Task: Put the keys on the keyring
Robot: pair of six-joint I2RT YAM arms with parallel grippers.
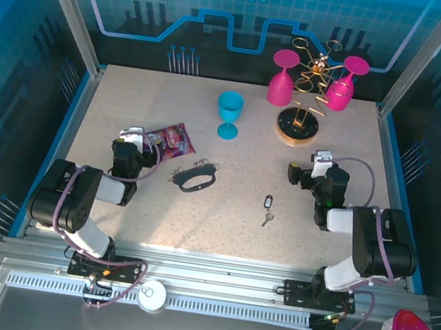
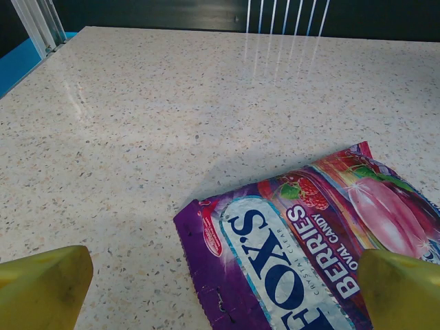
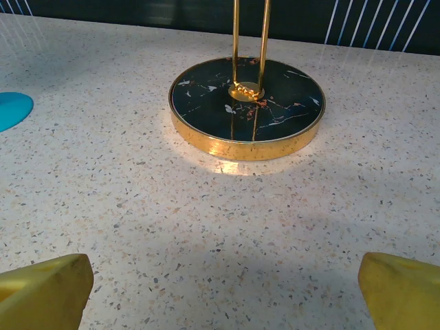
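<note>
Gaping wide, your left pincer (image 2: 221, 278) and right pincer (image 3: 223, 278) hold nothing; the keys (image 1: 268, 209) between them show only as specks.

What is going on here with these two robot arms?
Nothing is being handled yet. Both arms rest with open claws: the left claw beside a purple candy bag, the right claw facing the round black base of a gold wire stand. The small silver key with its black tag lies loose on the speckled table, apart from the dark grey oval keyring to its left.
</note>
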